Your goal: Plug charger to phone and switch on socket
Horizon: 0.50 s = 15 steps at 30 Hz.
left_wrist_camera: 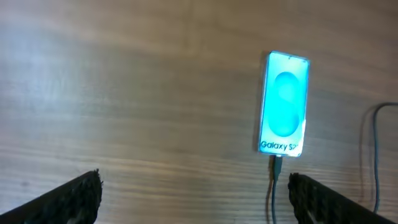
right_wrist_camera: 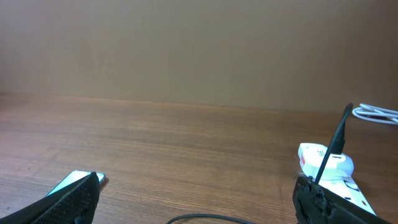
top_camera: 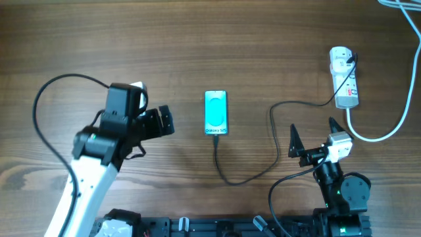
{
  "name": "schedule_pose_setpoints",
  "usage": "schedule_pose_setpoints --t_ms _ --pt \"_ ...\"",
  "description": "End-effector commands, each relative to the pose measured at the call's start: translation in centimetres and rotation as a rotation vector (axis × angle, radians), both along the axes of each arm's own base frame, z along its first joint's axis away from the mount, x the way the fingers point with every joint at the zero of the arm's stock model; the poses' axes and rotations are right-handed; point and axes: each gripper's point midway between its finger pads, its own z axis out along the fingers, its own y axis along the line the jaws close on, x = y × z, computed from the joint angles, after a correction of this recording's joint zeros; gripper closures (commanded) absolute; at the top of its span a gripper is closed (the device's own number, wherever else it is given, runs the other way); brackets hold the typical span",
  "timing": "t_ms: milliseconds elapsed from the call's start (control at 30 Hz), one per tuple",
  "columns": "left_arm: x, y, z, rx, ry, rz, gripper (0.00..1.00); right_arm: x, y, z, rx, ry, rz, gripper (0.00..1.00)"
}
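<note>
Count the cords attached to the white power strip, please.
2. The black charger runs from the adapter end of the socket to the phone; the white cord leaves its other end and loops away.

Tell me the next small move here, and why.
Probably draw the left gripper, open and empty, back from the phone while the right stays still: the charger already appears seated in the phone, and the socket lies nearest the right arm.
</note>
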Motion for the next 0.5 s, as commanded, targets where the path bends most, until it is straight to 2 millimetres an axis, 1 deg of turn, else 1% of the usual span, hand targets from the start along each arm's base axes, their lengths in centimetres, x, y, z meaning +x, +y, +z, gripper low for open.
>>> schedule_pose_setpoints --t_ms 0,67,167,300,333,467 --pt "-0.6 -1.3 0.1 0.017 -0.135 -0.214 0.00 0.0 -0.1 0.3 -0.007 -0.016 -0.009 0.00" --pt "-0.7 -1.6 0.0 0.013 -0.204 -0.251 0.00 0.0 -0.1 0.3 -0.007 -0.016 -0.009 0.00" --pt "-0.9 -1.1 -0.4 0.005 -0.282 -0.235 0.00 0.0 -0.1 0.3 -0.008 -0.015 -0.009 0.00" --pt "-1.5 -1.2 -0.4 -0.022 -0.405 -0.278 0.00 0.0 -0.1 0.3 -0.007 -0.015 -0.009 0.00" --pt "-1.8 -1.0 -0.3 -0.036 -0.464 -0.273 0.00 0.0 -0.1 0.3 -0.007 -0.015 -0.009 0.00" --pt "-3.1 -0.4 -0.7 -0.043 -0.542 -0.259 0.00 0.0 -0.1 0.3 -0.007 -0.015 -0.009 0.00"
